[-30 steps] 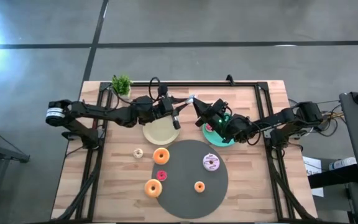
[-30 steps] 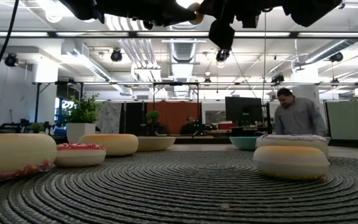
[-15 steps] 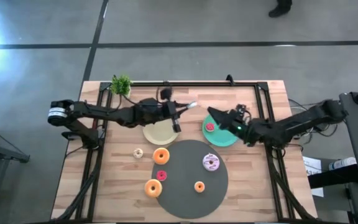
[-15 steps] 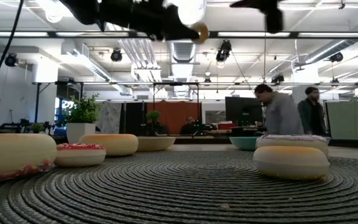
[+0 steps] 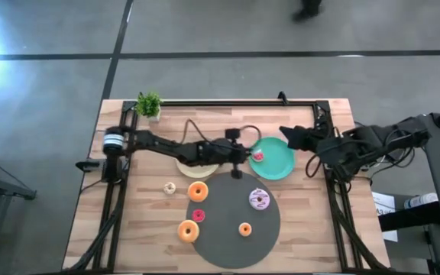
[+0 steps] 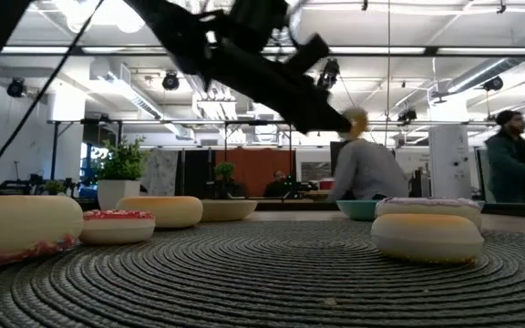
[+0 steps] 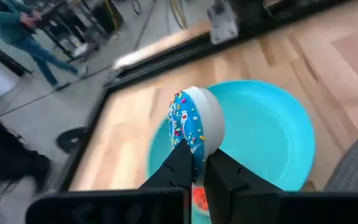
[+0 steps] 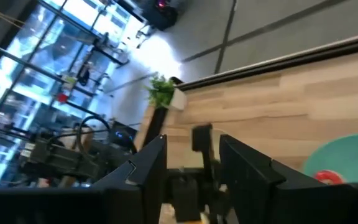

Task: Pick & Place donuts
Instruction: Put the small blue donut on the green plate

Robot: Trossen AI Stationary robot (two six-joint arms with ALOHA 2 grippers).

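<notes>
A light wooden table (image 5: 143, 229) carries a round grey mat (image 5: 231, 252) and stands on a grey floor; people walk in the open hall behind. The left gripper (image 7: 194, 163) reaches over the teal plate (image 5: 281, 164), fingers clamped on a blue-iced donut (image 7: 194, 121) held on edge, hole sideways. The right gripper (image 8: 191, 168) hovers past the plate's far-right side, fingers apart. Other donuts (image 5: 198, 191) lie flat on and beside the mat. No writing is legible.

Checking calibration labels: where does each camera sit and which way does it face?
High: overhead, straight down on table; both arms.
Low: table height, across mat into room; left arm overhead.
Left wrist: past left gripper, shut on blue donut, toward teal plate.
Right wrist: past open right gripper toward plant.
Shared: both wrists see teal plate.
</notes>
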